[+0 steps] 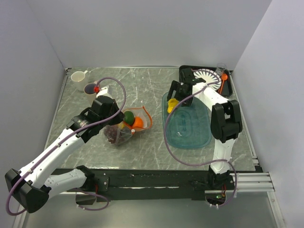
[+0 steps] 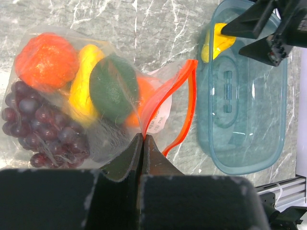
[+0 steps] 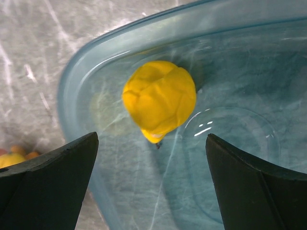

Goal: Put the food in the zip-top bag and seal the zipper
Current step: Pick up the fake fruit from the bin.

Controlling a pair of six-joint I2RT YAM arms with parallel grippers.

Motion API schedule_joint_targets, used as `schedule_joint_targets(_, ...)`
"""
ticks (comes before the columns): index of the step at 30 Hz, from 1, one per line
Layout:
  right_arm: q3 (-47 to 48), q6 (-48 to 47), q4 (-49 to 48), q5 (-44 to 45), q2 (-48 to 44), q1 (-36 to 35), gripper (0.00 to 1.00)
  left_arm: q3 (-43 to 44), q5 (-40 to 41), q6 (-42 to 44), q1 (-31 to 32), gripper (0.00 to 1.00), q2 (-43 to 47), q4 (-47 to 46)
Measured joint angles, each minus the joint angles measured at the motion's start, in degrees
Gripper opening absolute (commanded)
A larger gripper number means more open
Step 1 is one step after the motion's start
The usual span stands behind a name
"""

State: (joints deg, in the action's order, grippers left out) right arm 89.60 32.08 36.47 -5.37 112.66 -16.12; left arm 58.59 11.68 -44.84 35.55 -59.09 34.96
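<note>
The clear zip-top bag (image 1: 124,126) lies mid-table with its orange-red zipper (image 2: 188,103) mouth gaping toward the teal tray. Inside it are an orange (image 2: 46,61), a yellow piece (image 2: 85,86), a green avocado-like piece (image 2: 114,89) and purple grapes (image 2: 43,123). My left gripper (image 2: 143,137) is shut on the bag's zipper edge. A yellow pear-like fruit (image 3: 159,99) lies in the teal tray (image 3: 86,67), also seen from above (image 1: 173,105). My right gripper (image 3: 151,158) is open just above that fruit, fingers either side, not touching it.
The teal tray (image 1: 202,137) sits right of the bag. A black dish rack with a white plate (image 1: 205,75) and orange utensils (image 1: 224,76) stands at the back right. Two cups (image 1: 80,76) stand at the back left, near the left wall.
</note>
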Motion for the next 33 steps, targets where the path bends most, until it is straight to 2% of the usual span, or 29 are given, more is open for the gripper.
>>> schedule_joint_targets(11,1.42,0.0,0.22,0.11,3.43,0.0,0.96,0.0,0.0,0.15,0.0,0.01,0.0,0.02)
schedule_joint_targets(16,1.03,-0.02,-0.46,-0.24,3.63,0.02,0.81,0.0,0.0,0.13,0.0,0.01,0.0,0.02)
schedule_joint_targets(18,0.57,-0.07,-0.94,-0.39,3.63,0.04,0.71,0.0,0.0,0.15,0.0,0.01,0.0,0.02)
schedule_joint_targets(23,-1.09,-0.2,-2.21,-1.79,3.63,0.28,0.64,0.0,-0.02,0.13,0.0,0.01,0.0,0.02)
schedule_joint_targets(26,-1.92,-0.24,-2.78,-2.54,3.63,0.48,0.64,0.0,0.0,0.13,0.0,0.01,0.0,0.02)
schedule_joint_targets(29,-2.62,-0.28,-3.37,-3.17,3.56,0.52,0.77,0.0,0.0,0.13,0.0,0.01,0.0,0.02)
schedule_joint_targets(33,-4.72,-0.63,-4.61,-4.04,2.93,0.52,0.85,0.0,-0.02,0.13,0.0,0.01,0.0,0.0)
